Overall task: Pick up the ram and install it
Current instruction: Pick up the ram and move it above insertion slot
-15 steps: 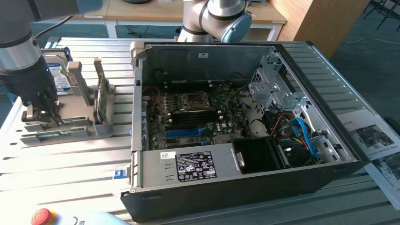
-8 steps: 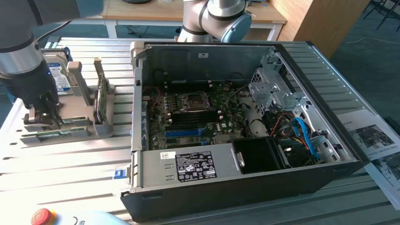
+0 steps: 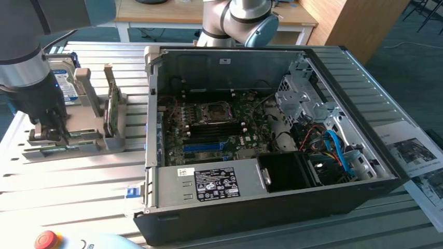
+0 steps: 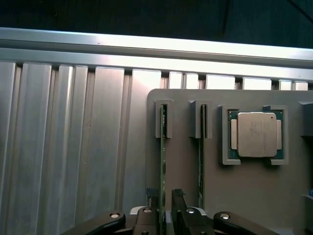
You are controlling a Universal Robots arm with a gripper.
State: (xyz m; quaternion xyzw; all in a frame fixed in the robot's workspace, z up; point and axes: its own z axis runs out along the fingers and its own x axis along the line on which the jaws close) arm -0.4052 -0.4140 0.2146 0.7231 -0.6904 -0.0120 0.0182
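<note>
a robot gripper [image 4: 165, 205] with two dark metal fingers [image 4: 178, 218] sits nearest the wrist camera. its jaws are apart, one on each side of the ram [image 4: 163, 147], a thin, long green circuit-board stick standing on its edge. the stick is not yet clamped; a slim gap shows beside it.

the ram's long axis runs straight away from the gripper, along a slot in a flat grey plastic holder tray [image 4: 244, 196]. its far end sits in a raised grey end bracket [image 4: 164, 120]. a second thin green stick [image 4: 200, 147] stands parallel just beside it, so one finger likely has little room on that flank. the other flank is bare tray, then ribbed aluminium table [image 4: 73, 147].

farther along the tray, a square silver processor chip [image 4: 257, 134] lies flat in its own pocket. beyond it runs the table's bright edge rail [image 4: 156, 46].

in the exterior view the grey robot arm [image 3: 24, 72] reaches down to the tray at the exterior view's left. the open black computer case [image 3: 277, 207], with its green motherboard [image 3: 239, 132], lies toward the exterior view's right, its upright side wall between them.
</note>
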